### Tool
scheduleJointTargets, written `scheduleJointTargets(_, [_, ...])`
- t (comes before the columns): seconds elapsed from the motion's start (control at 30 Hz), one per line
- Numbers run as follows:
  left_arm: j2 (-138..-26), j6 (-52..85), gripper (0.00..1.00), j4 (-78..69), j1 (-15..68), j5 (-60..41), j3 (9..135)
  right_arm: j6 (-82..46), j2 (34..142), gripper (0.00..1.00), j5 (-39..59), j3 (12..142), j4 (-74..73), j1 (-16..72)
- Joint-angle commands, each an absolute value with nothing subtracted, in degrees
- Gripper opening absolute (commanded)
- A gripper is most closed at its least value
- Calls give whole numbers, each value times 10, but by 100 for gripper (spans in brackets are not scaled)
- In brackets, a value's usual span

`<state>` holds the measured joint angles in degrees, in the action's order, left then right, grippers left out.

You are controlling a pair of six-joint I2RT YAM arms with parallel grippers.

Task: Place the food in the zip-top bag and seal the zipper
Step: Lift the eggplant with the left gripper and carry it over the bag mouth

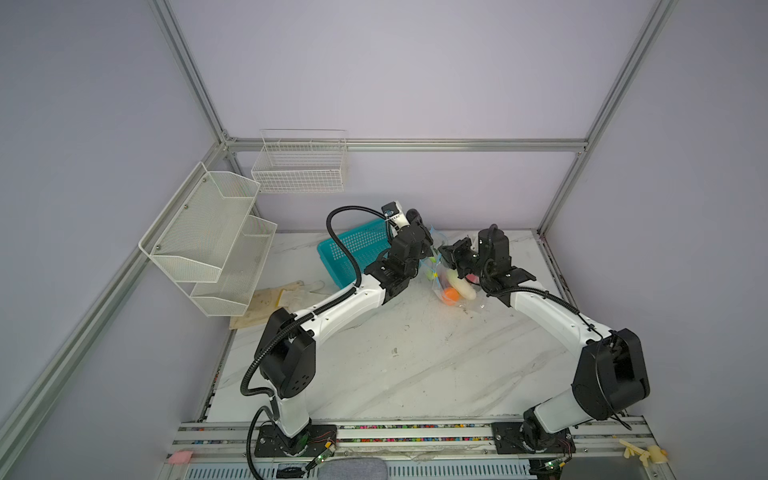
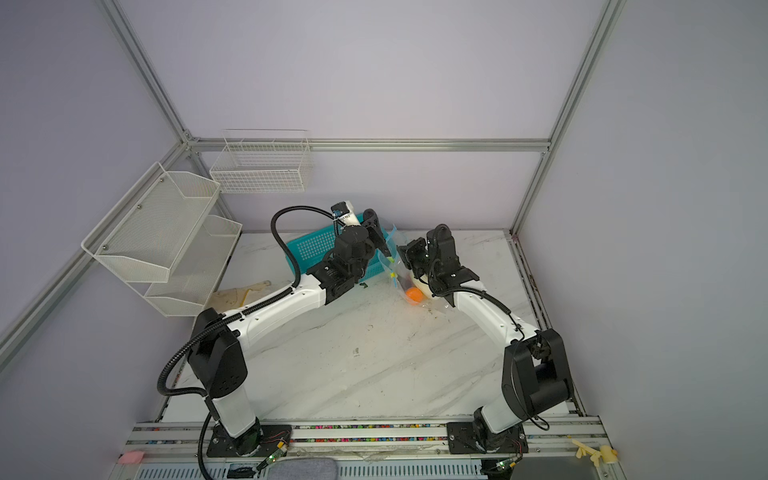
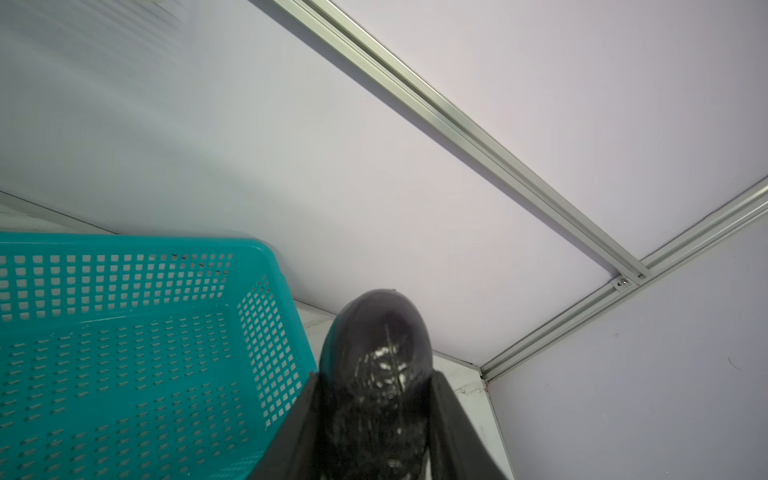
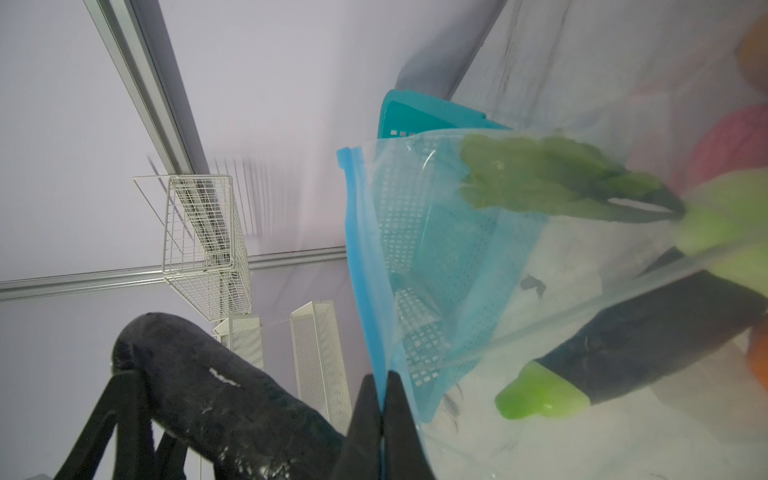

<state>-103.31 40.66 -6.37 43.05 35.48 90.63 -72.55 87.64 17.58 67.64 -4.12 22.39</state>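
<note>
Right of centre in a top view the limp, slippery zip-top bag (image 1: 453, 284) sags; right claw (image 4: 380, 386) pinches its stiffer zipper (image 4: 361, 249), the surest hold; left claw (image 3: 376, 384) grips an eggplant (image 3: 380, 328).

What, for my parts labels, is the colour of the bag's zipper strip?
Light blue; the zipper strip shows best in the right wrist view.

My left gripper (image 2: 384, 249): jaw gap hidden behind own wrist in both top views, hold unreadable. Inside clear crinkly zip-top bag (image 4: 519, 266), pink-red toy piece (image 4: 731, 141) and orange toy piece (image 4: 758, 45) blurred, cut by frame edge. White toy radish (image 1: 461, 286) half hidden under my right arm (image 1: 494, 257).
</note>
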Motion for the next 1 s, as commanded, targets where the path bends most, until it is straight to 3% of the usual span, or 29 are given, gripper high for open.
scheduleJointTargets(0.0, [-1031, 390, 21, -94, 437, 368, 891, -731, 857, 0, 175, 691, -54, 221])
scheduleJointTargets(0.97, [-1053, 360, 25, -92, 474, 395, 877, -734, 856, 0, 177, 690, -63, 222])
